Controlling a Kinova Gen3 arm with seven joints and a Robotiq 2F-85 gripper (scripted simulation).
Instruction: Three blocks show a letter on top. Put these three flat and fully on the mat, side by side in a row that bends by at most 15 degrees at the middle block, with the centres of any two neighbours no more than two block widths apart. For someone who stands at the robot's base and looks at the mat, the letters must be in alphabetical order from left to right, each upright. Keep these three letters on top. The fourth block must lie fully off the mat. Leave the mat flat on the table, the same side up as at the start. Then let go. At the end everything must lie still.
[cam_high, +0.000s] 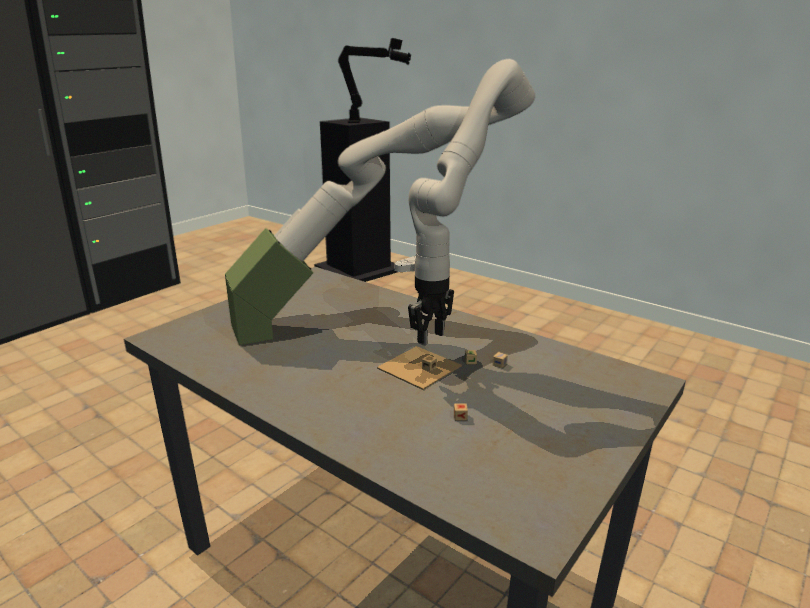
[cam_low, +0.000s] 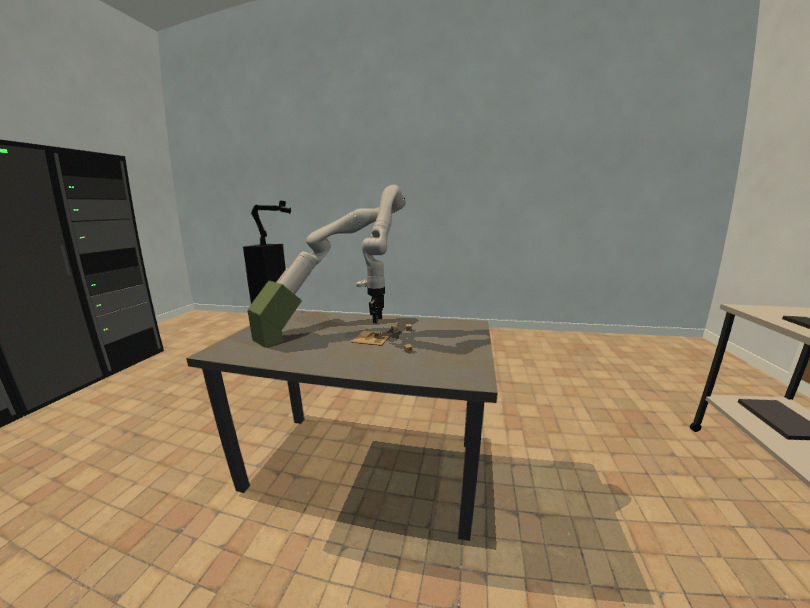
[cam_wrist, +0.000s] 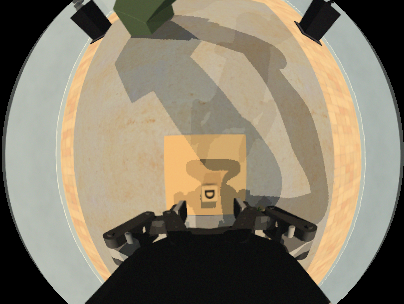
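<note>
A tan square mat (cam_high: 400, 367) (cam_wrist: 181, 155) (cam_low: 361, 339) lies flat on the table. One wooden block (cam_high: 429, 361) (cam_wrist: 210, 195) with a dark letter on top sits on the mat near its middle. My gripper (cam_high: 423, 336) (cam_wrist: 210, 207) hangs a little above this block, fingers partly open, one on each side, nothing between them. A block with a green mark (cam_high: 470, 356) and one with a blue mark (cam_high: 499, 359) stand on the table just right of the mat. A block with a red letter (cam_high: 461, 411) (cam_low: 407, 348) lies nearer the table's front, off the mat.
The arm's green base block (cam_high: 261, 294) stands at the table's left back. The grey table (cam_high: 314, 418) ends a short way behind the mat. A black pedestal with a camera arm (cam_high: 356, 196) stands on the floor behind the table.
</note>
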